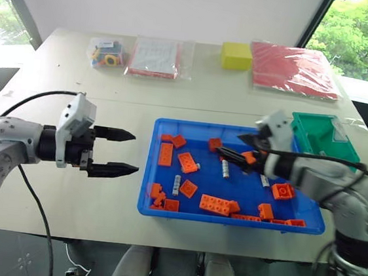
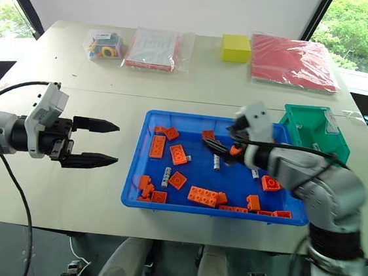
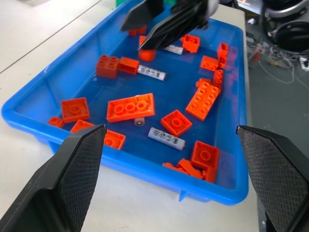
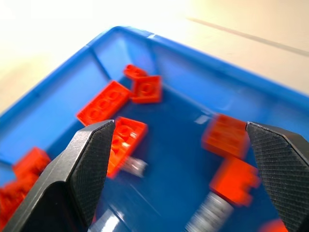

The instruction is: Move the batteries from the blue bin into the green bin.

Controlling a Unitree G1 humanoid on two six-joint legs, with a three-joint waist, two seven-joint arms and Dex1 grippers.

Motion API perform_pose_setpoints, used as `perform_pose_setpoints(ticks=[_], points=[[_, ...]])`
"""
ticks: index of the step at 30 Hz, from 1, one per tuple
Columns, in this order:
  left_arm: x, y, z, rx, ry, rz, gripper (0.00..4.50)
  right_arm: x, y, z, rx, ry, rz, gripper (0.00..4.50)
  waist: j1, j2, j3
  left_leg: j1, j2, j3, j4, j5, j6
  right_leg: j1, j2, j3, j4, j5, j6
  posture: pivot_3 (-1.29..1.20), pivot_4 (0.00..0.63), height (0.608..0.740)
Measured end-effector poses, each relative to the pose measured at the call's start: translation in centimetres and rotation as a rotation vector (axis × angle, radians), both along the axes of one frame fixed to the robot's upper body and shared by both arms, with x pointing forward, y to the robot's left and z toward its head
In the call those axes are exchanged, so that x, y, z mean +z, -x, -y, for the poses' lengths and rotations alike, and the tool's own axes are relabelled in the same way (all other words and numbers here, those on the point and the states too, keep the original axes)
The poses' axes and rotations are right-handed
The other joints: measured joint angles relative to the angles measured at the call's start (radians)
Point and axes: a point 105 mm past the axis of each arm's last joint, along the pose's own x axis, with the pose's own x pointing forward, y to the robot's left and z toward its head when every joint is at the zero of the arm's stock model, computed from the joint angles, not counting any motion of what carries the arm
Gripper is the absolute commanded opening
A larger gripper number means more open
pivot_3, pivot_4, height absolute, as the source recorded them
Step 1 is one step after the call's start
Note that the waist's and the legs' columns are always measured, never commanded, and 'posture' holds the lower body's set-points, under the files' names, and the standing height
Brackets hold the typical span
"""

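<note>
The blue bin [image 1: 244, 189] sits at the table's front, right of centre, and holds orange bricks [image 1: 214, 204] and batteries. One battery [image 1: 176, 185] lies near the bin's left side, another [image 1: 225, 167] in the middle and a third [image 1: 264, 181] further right. The green bin [image 1: 322, 136] stands just past the blue bin's far right corner. My right gripper [image 1: 230, 145] hangs open over the back middle of the blue bin, above the middle battery [image 4: 207, 212], with nothing between its fingers. My left gripper [image 1: 136, 152] is open and empty over bare table, left of the blue bin, pointing at it.
Along the far edge of the table lie a yellow block [image 1: 236, 55], a red bag [image 1: 293, 68], a clear bag with a booklet [image 1: 155, 57] and a small bag of toys [image 1: 107, 52]. Bare table stretches between these and the bins.
</note>
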Motion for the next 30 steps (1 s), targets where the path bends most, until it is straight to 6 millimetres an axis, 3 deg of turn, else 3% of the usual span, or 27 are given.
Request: perform_pose_setpoints(ticks=[4,15,18,24,27,30], points=[[-0.2,0.1,0.1,0.000,-0.003,-0.002,4.50,-1.3,-0.9,-2.7,-0.003,0.011,-0.093,4.44,-0.005,0.000,0.000,0.000,0.000,0.001,0.001,0.000,0.000,-0.001,0.001,0.000,0.003,0.001,0.002,0.00,0.150,0.692],[-0.8,0.6,0.1,0.013,-0.007,-0.012,4.50,-2.8,-1.0,-4.7,0.065,0.163,-0.129,4.44,-0.046,0.000,0.000,0.001,0.001,0.003,0.002,0.001,0.000,-0.005,0.002,0.003,0.011,0.003,0.005,0.00,0.150,0.692],[-1.0,0.7,0.2,0.012,-0.008,-0.014,4.50,-2.4,-0.2,-4.9,0.181,0.259,-0.020,4.44,-0.050,0.000,0.000,0.001,0.001,0.004,0.002,0.001,0.000,-0.006,0.002,0.004,0.011,0.003,0.006,0.00,0.150,0.692],[-1.0,0.8,0.2,0.008,-0.004,-0.021,4.50,1.1,1.3,-5.6,0.538,0.333,0.239,4.44,-0.054,0.000,0.001,0.003,0.002,0.008,0.002,0.001,0.000,-0.005,0.002,0.005,0.011,0.002,0.006,0.00,0.150,0.692],[-1.0,0.9,0.2,0.002,-0.001,-0.025,4.50,1.2,1.8,-5.8,0.662,0.328,0.222,4.44,-0.053,-0.001,0.001,0.003,0.002,0.007,0.002,0.001,0.000,-0.005,0.002,0.005,0.011,0.002,0.006,0.00,0.150,0.692],[-1.0,0.9,0.2,0.001,0.000,-0.025,4.50,0.1,2.7,-6.2,0.779,0.319,0.146,4.44,-0.052,-0.001,0.001,0.003,0.002,0.007,0.002,0.001,0.000,-0.005,0.002,0.006,0.011,0.003,0.006,0.00,0.150,0.692]])
